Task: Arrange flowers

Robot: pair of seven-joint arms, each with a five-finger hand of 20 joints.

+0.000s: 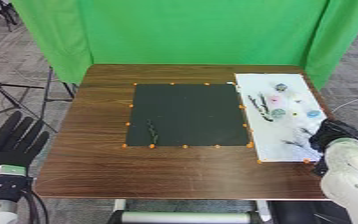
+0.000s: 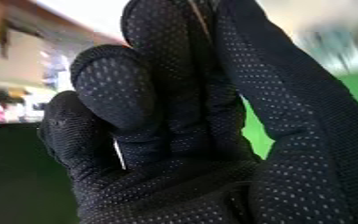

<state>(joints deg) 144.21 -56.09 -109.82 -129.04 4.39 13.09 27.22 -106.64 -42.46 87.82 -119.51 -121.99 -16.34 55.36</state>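
Observation:
In the head view, my left hand (image 1: 8,155) is open, off the table's left side. My right hand (image 1: 334,134) is over the right edge of the white board (image 1: 273,152), beside small dark sprigs (image 1: 292,143). Farther up that board lie dark branches (image 1: 262,108), a pink flower (image 1: 274,99), a grey-blue flower (image 1: 281,87), a green flower (image 1: 278,113) and a blue flower (image 1: 313,113). A thin green sprig (image 1: 153,132) lies on the black mat (image 1: 189,110), toward its lower left. In the right wrist view, my right hand (image 2: 175,185) has curled, nearly closed fingers.
Orange markers (image 1: 185,146) line the edges of the mat and the white board. The brown wooden table (image 1: 167,175) extends around both. A green curtain (image 1: 193,32) hangs behind it, and dark stands (image 1: 15,95) are on the floor at the left.

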